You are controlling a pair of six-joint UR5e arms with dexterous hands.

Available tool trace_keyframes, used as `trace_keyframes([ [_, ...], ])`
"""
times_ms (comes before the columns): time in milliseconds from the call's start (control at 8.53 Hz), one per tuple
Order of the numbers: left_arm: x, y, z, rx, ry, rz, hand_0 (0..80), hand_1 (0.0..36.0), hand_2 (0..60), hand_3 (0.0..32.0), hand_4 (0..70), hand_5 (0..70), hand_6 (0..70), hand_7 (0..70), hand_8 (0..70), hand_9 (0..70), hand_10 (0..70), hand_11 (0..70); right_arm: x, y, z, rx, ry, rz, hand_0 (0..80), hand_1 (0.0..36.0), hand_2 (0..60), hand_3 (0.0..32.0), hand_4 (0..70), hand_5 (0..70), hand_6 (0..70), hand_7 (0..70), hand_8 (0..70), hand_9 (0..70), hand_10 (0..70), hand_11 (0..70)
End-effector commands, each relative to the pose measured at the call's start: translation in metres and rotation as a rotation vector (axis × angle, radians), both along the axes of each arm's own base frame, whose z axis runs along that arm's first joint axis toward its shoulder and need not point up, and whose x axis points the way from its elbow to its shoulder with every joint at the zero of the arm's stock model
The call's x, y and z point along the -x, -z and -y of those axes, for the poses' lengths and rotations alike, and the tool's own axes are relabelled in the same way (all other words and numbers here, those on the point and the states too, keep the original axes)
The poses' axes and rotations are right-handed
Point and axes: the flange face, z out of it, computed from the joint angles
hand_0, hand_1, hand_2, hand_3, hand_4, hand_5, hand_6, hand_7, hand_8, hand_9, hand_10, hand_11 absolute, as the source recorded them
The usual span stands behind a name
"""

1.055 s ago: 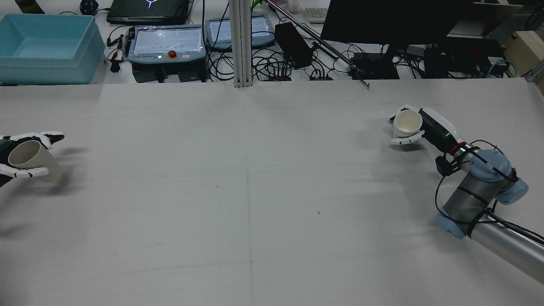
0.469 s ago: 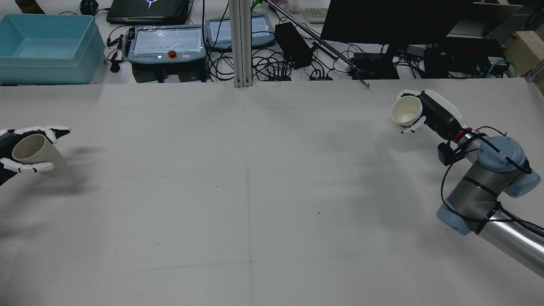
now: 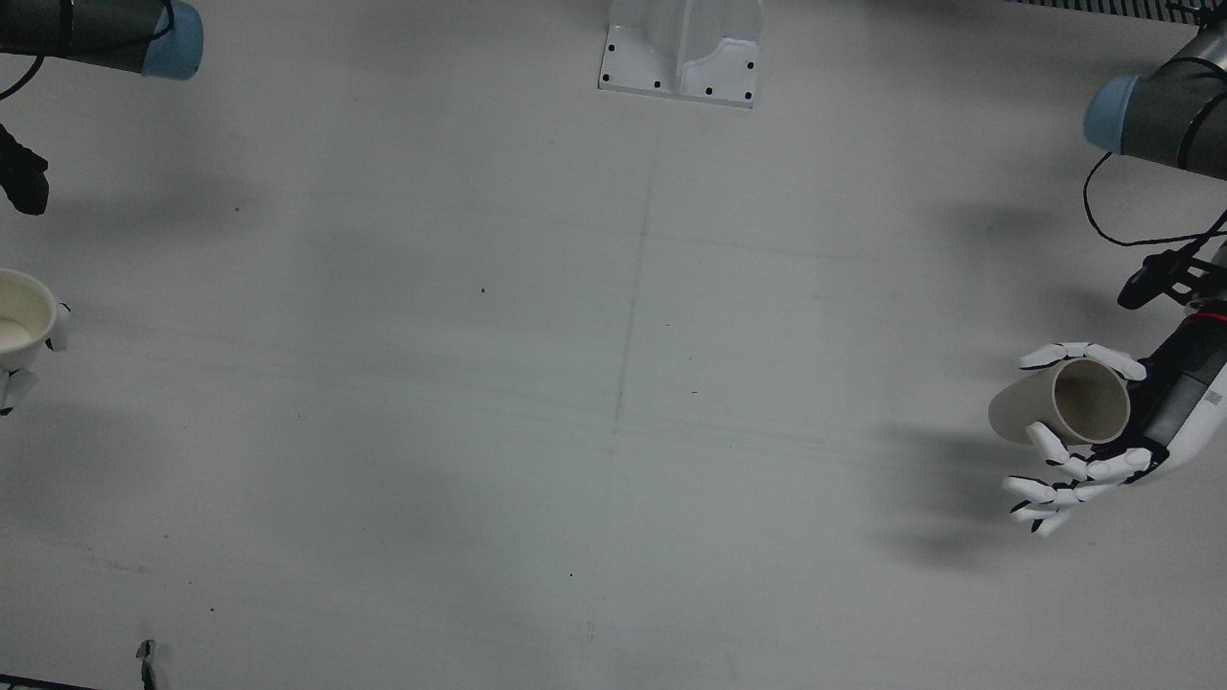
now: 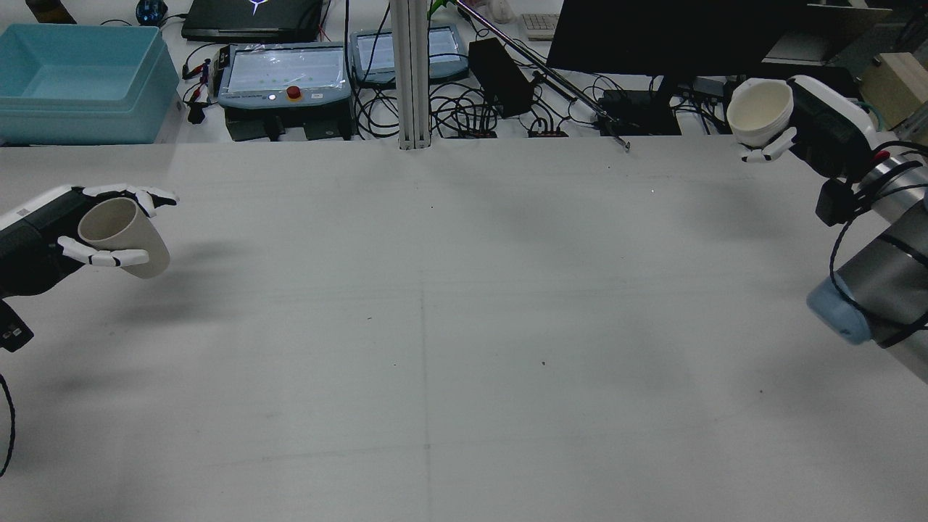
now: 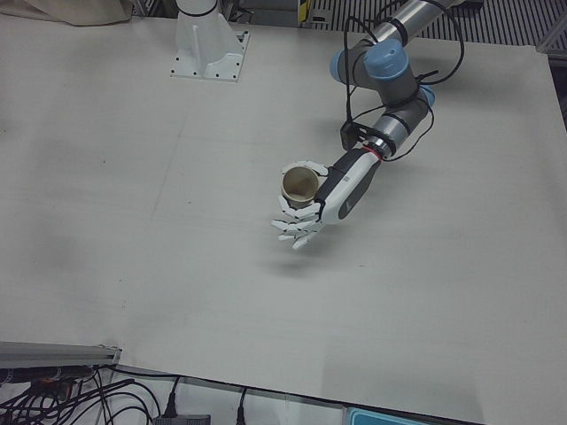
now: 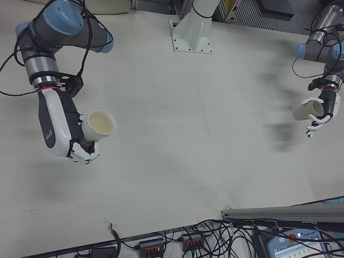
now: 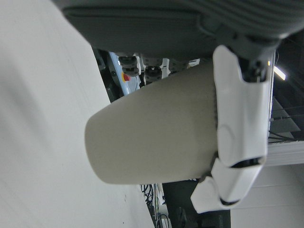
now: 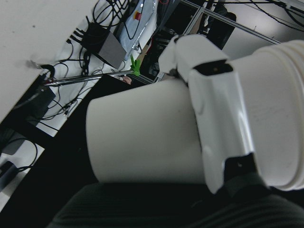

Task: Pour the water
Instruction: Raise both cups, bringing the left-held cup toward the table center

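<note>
Rear view puts the left hand (image 4: 69,228) at the table's (image 4: 464,326) left edge, its fingers (image 4: 109,257) wrapped around a tan cup (image 4: 125,228) held clear of the surface and tilted, mouth turned up and back toward the arm. At the far right, the right hand (image 4: 801,123) is raised high above the table top, clasping a white cup (image 4: 760,110) whose mouth faces up. The two cups are well apart, at opposite sides of the table. In the front view the tan cup (image 3: 1062,402) lies almost on its side in the left hand (image 3: 1112,431), showing a dry-looking inside, while only a slice of the white cup (image 3: 24,319) shows at the left edge. The right-front view shows the right hand (image 6: 64,126) with its fingers (image 6: 85,153) curled under the white cup (image 6: 99,124), which tips toward the table's middle. Whether either cup holds water cannot be told. A teal bin (image 4: 80,80) sits beyond the table's back left corner.
</note>
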Motion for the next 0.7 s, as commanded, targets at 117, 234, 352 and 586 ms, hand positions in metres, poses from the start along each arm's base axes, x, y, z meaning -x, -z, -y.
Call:
trace_keyframes([
  [117, -0.172, 0.193, 0.007, -0.116, -0.243, 0.058, 62.4, 36.0, 60.0, 0.0, 67.1, 70.0, 23.7, 27.6, 17.2, 15.0, 4.4, 8.5, -0.058, 0.155, 0.013, -0.139, -0.06, 0.047, 80.0, 36.0, 59.6, 0.0, 28.4, 70.0, 54.4, 70.0, 56.3, 70.0, 40.2, 59.7],
  [234, -0.217, 0.227, 0.005, -0.148, -0.279, 0.059, 61.7, 36.0, 60.0, 0.0, 68.0, 70.0, 24.3, 27.7, 17.5, 15.3, 4.6, 8.7, -0.054, 0.208, 0.027, -0.197, -0.073, 0.003, 80.0, 36.0, 60.0, 0.0, 29.6, 70.0, 56.0, 70.0, 57.3, 70.0, 38.6, 57.3],
  [352, -0.256, 0.263, 0.009, -0.168, -0.3, 0.074, 61.6, 36.0, 60.0, 0.0, 68.7, 70.0, 24.7, 27.9, 17.7, 15.4, 4.7, 8.9, -0.035, 0.266, 0.039, -0.282, -0.083, -0.066, 80.0, 36.0, 60.0, 0.0, 29.8, 70.0, 57.2, 70.0, 59.6, 70.0, 38.1, 56.4],
  [586, -0.294, 0.278, 0.007, -0.163, -0.328, 0.079, 61.1, 36.0, 60.0, 0.0, 69.6, 70.0, 25.5, 28.6, 17.9, 15.6, 4.7, 8.8, 0.059, 0.357, 0.028, -0.376, -0.032, -0.16, 80.0, 36.0, 60.0, 0.0, 34.2, 70.0, 61.7, 70.0, 60.4, 70.0, 40.2, 59.0],
])
